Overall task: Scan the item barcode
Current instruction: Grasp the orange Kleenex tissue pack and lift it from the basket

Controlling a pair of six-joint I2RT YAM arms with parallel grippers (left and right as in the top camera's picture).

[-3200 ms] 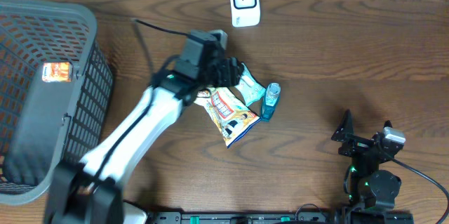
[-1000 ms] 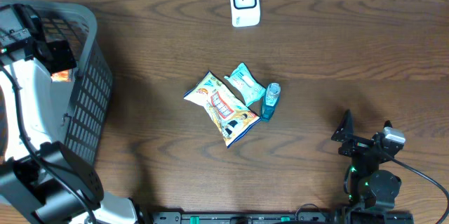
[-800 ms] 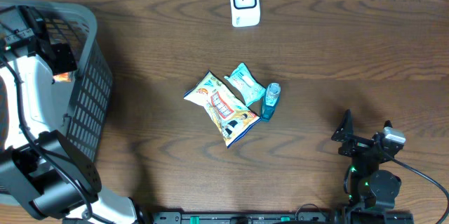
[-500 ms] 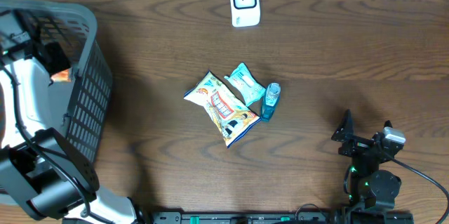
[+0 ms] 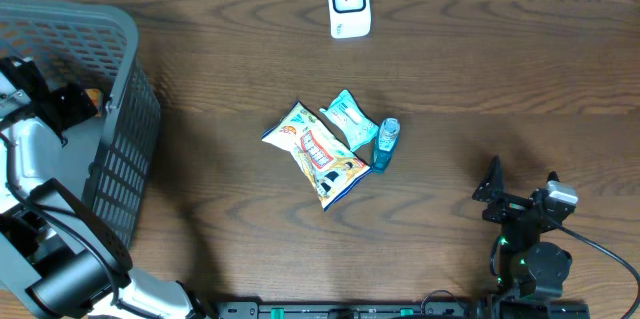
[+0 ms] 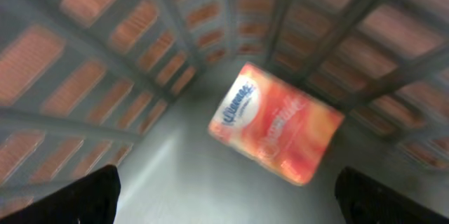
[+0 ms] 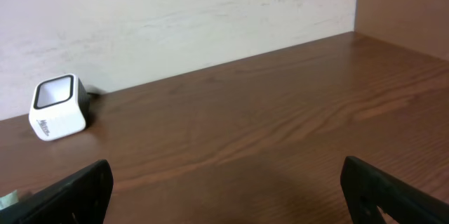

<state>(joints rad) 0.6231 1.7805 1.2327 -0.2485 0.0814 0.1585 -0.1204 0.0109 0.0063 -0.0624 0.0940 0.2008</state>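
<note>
My left gripper point(image 5: 62, 102) hangs open inside the grey basket point(image 5: 120, 29) at the far left. The left wrist view is blurred: an orange tissue pack point(image 6: 277, 122) lies on the basket floor just ahead of my left gripper point(image 6: 224, 199), with nothing between its black fingers point(image 6: 77, 196). The pack's edge point(image 5: 93, 96) peeks out beside that gripper. The white scanner point(image 5: 348, 3) stands at the table's far edge. My right gripper point(image 5: 522, 181) rests open at the near right, facing the table's far edge. My right gripper point(image 7: 228, 192) is empty.
A yellow snack bag point(image 5: 318, 154), a teal packet point(image 5: 350, 119) and a small blue bottle point(image 5: 386, 144) lie together mid-table. The basket's mesh walls point(image 6: 105, 48) surround the left gripper. A pale wall point(image 7: 175, 13) rises behind the scanner.
The left arm swung from the items at mid-table to the basket, then drifted toward the near side over the orange pack. The table items and the right arm have not moved.
</note>
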